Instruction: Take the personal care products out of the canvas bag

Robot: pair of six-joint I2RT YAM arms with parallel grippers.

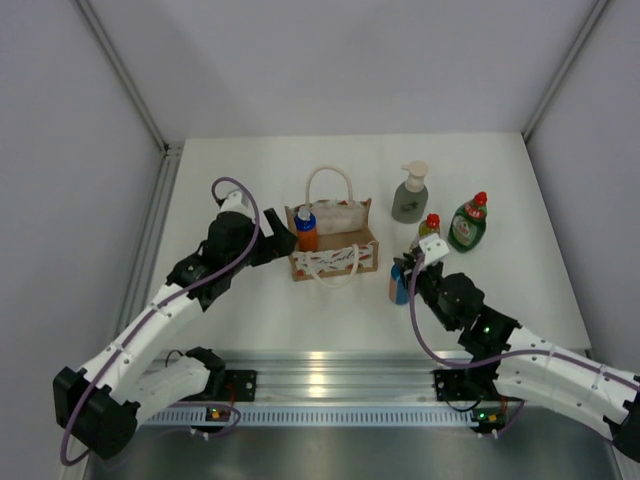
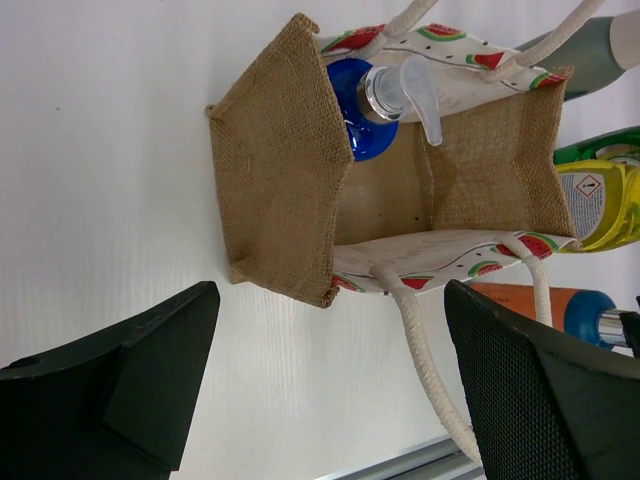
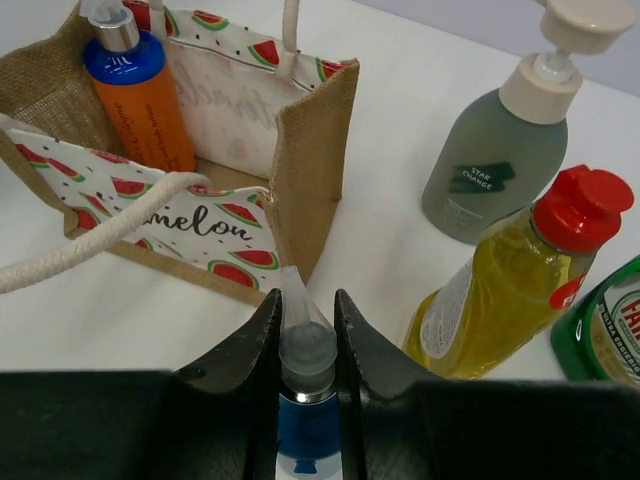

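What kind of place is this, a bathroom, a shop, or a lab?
Probably a robotics lab test cell: a white table boxed in by plain grey panels, an aluminium rail carrying two robot arms, and a staged canvas bag.

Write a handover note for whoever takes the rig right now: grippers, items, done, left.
Left gripper: open, empty, facing the tan canvas bag at its end wall, not touching.
Right gripper: shut on the light cap of the blue bottle, right of the bag.
Out on the table: grey-green pump bottle, slim yellow red-capped bottle, round green red-capped bottle.
Left: orange blue-capped bottle, upright in the bag; blue one not yet released.
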